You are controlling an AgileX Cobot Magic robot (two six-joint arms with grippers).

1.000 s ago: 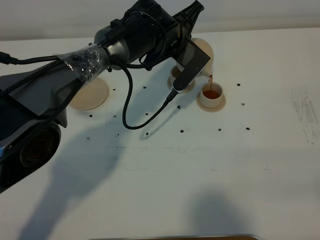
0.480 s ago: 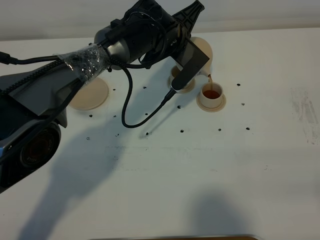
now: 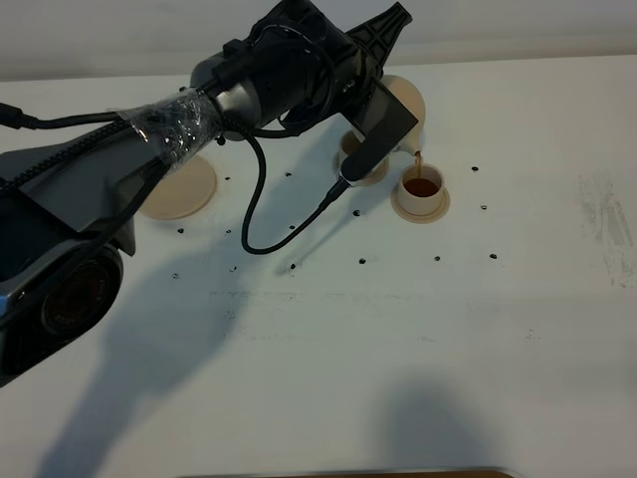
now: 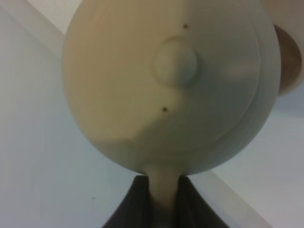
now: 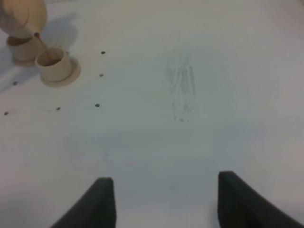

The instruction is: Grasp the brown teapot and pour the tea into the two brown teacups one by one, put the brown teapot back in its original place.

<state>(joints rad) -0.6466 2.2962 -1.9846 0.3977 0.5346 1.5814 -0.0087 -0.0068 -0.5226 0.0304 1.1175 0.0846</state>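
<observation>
Your left gripper (image 4: 164, 185) is clamped on the loop handle of the squat, round, pale tan ceramic teapot (image 4: 171, 85), with a dark finger on either side of the handle. The pot hangs tilted, its spout down over the small tan teacup on the right (image 3: 422, 186). A thin brown stream (image 3: 419, 159) falls from spout to cup, which already shows dark tea. What the next move turns on is how closely the cups sit. The matching second tan teacup (image 5: 20, 46) stands just beside the first on the side toward the left arm's base, its saucer almost touching. From here you cannot tell whether it holds tea. The wide flat tan saucer (image 3: 179, 189) where the pot belongs lies well apart, farther out the same way, so both remaining shifts run in that one direction. Your right gripper (image 5: 161, 199) hangs with its jaws spread wide over the bare white table (image 3: 448, 329), holding nothing and well away from the cups, so this job is the left arm's.
</observation>
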